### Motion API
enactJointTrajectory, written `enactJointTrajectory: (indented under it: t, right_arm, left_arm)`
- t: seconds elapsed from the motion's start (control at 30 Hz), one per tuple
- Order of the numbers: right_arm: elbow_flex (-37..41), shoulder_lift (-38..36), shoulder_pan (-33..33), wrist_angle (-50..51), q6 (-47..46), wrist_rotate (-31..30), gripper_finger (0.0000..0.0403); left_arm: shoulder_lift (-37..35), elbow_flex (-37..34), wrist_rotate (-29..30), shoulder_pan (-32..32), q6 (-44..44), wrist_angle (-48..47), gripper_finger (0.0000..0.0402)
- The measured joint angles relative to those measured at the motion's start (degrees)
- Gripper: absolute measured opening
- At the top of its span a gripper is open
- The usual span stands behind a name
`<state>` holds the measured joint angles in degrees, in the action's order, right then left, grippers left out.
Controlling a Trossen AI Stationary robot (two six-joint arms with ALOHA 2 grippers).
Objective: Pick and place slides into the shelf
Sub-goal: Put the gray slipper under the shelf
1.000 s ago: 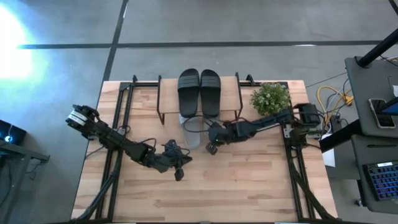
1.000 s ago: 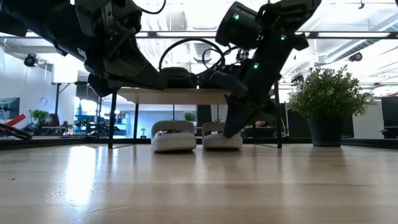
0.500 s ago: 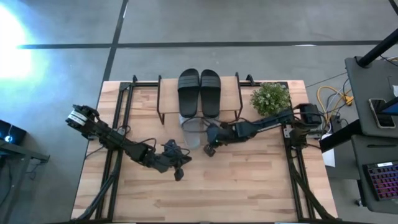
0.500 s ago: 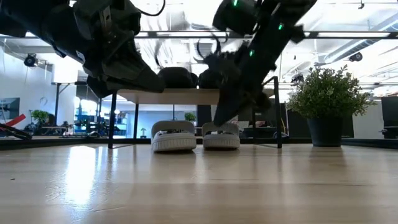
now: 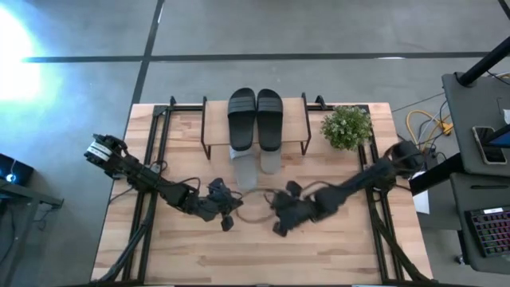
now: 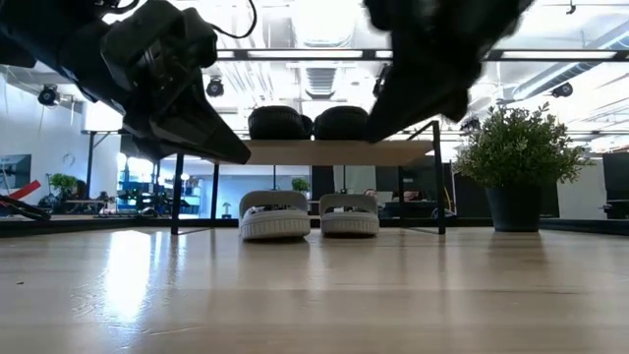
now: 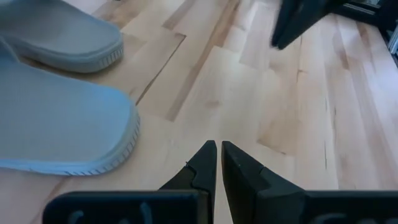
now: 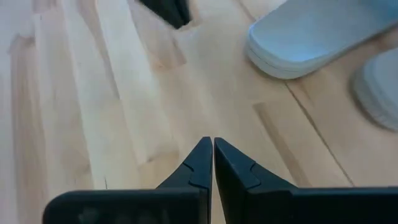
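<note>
High view: all four slides look placed. Black pair (image 5: 255, 118) sits on the shelf (image 5: 296, 121) top board; grey pair (image 5: 258, 164) sits on the tabletop (image 5: 335, 251) under it, ends poking out toward the arms. Low view agrees: grey slides (image 6: 308, 214) side by side between the shelf legs, black ones (image 6: 309, 123) on the board above.

Both hands are empty with fingers pressed together. Left hand (image 5: 229, 222) and right hand (image 5: 279, 229) hover over mid-tabletop, near each other and apart from the shelf. Left wrist view shows its fingertips (image 7: 218, 149) together, grey slides (image 7: 59, 121) just ahead and off to one side, no contact. Right wrist view shows the same: tips (image 8: 208, 146) together, grey slides (image 8: 311, 40) ahead, clear of them.

My read: the placing is done, so the step in hand is backing off. To do it well:
- pull each arm back along its own side, since the hands are close enough to clip each other
- stay high over the grey slides' protruding ends
- no sweep toward the shelf legs or the potted plant (image 5: 347, 126)
</note>
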<state>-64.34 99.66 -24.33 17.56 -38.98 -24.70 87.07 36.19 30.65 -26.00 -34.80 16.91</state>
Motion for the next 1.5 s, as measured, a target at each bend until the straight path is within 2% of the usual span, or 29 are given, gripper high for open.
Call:
enactJointTrajectory:
  t: [0.13,0.27,0.5,0.87,1.07,1.2,1.5]
  right_arm:
    - [0.01,0.0,-4.94,3.58,0.04,-11.41,0.0009]
    - [0.01,0.02,-5.91,9.79,0.21,-20.17,0.0009]
    - [1.11,0.04,-4.08,11.33,5.42,-17.8,0.0009]
    - [2.14,0.13,-4.01,11.17,3.2,-17.32,0.0009]
    - [2.3,0.13,-4.01,12.1,3.03,-17.32,0.0009]
    - [2.3,0.13,-4.01,12.28,3.03,-17.31,0.0009]
    - [2.34,0.13,-4.03,12.72,3.03,-17.32,0.0009]
  left_arm:
    - [0.44,0.2,0.87,0.0,3.25,0.06,0.001]
    - [1.28,0.17,1.44,0.0,4.24,0.0,0.001]
    - [2.84,0.24,1.46,0.01,7.09,-0.3,0.001]
    - [10.77,3.97,1.52,0.74,8.69,-0.36,0.001]
    - [16.44,9.19,8.38,1.69,13.06,-3.82,0.001]
    - [19.14,12.7,13.83,1.79,14.57,-10.74,0.001]
    - [20.57,14.05,14.67,2.81,14.28,-13.16,0.001]
